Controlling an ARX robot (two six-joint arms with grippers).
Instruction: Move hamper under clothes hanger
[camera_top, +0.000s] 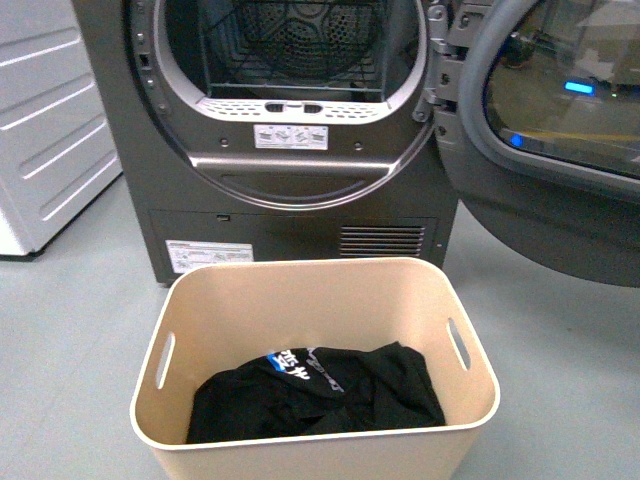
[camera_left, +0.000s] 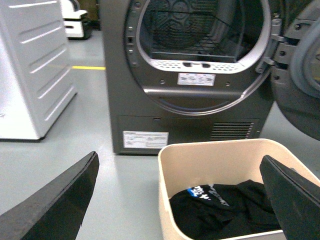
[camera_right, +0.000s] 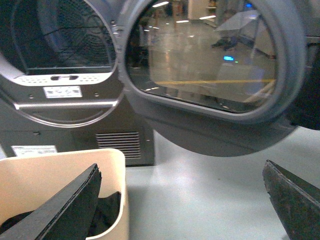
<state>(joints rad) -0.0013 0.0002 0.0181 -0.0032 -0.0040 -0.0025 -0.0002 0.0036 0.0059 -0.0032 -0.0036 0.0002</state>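
Observation:
The beige hamper (camera_top: 300, 300) stands on the grey floor in front of the dryer, with black clothes (camera_top: 320, 395) lying in it. It also shows in the left wrist view (camera_left: 210, 160) and the right wrist view (camera_right: 55, 170). My left gripper (camera_left: 182, 200) is open, its jaws wide apart still well back from the hamper. My right gripper (camera_right: 182, 200) is open, also still well back from the hamper. Neither arm shows in the front view. The clothes hanger is out of view.
A dark grey front-loading dryer (camera_top: 290, 150) stands just behind the hamper, its round door (camera_top: 545, 110) swung open to the right. A white appliance (camera_top: 50, 120) stands at the left. Grey floor (camera_right: 200, 200) lies to the hamper's right and left.

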